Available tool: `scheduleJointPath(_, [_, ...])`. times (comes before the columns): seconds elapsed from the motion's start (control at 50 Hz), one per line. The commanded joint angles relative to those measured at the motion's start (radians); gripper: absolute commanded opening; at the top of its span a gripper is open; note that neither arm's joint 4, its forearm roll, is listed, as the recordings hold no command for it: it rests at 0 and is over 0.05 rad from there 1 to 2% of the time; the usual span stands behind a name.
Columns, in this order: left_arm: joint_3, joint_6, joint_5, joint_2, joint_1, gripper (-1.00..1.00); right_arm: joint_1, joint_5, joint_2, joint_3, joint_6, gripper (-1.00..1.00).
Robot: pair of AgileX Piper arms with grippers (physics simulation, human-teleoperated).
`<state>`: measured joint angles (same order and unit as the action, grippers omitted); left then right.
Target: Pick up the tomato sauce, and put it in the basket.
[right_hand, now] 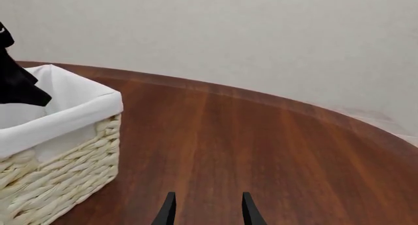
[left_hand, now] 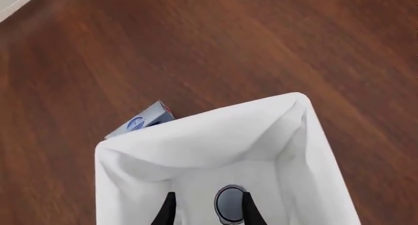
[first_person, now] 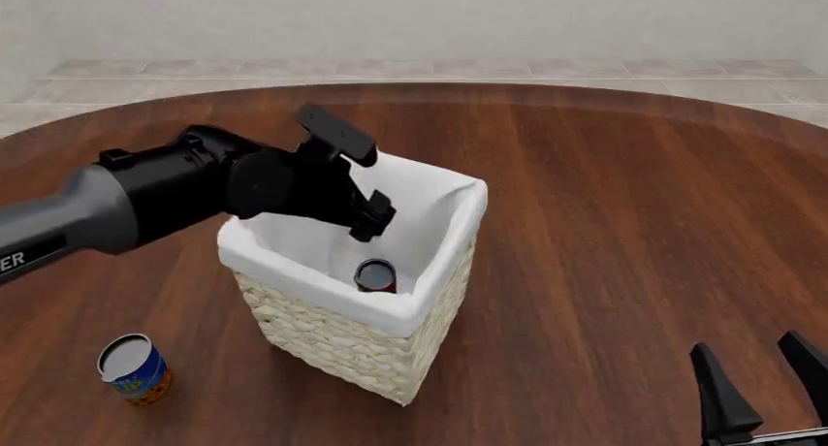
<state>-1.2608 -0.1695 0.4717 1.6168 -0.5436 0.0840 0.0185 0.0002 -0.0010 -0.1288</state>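
Observation:
The tomato sauce stands upright on the floor of the basket, its dark metal top facing up and a strip of red label showing. My left gripper hangs over the basket's opening, above the can, open and holding nothing. In the left wrist view the tomato sauce lies far below, between and partly behind the fingers of the left gripper, ringed by the white liner of the basket. My right gripper stands open near the table's front right, empty, as the right wrist view shows the right gripper.
A blue-and-orange can with a pale grey top stands at the front left of the basket. A small grey and blue item peeks out behind the basket's rim. The basket's wicker side fills the left of the right wrist view.

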Motion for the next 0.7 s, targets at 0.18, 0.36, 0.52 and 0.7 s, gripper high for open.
scheduleJointPath(0.18, [-0.091,-0.033,0.067,-0.022,0.020,1.00,0.003,0.000,0.000,0.000,-0.002,1.00])
scheduleJointPath(0.36, [-0.134,-0.049,0.104,-0.037,0.025,1.00,0.005,-0.002,0.000,0.000,-0.002,1.00])
scheduleJointPath(0.52, [-0.161,-0.058,0.128,-0.045,0.024,1.00,0.005,-0.004,0.000,-0.001,0.000,1.00])
scheduleJointPath(0.7, [-0.193,-0.072,0.159,-0.056,0.026,1.00,0.005,-0.005,0.000,-0.002,0.001,1.00])
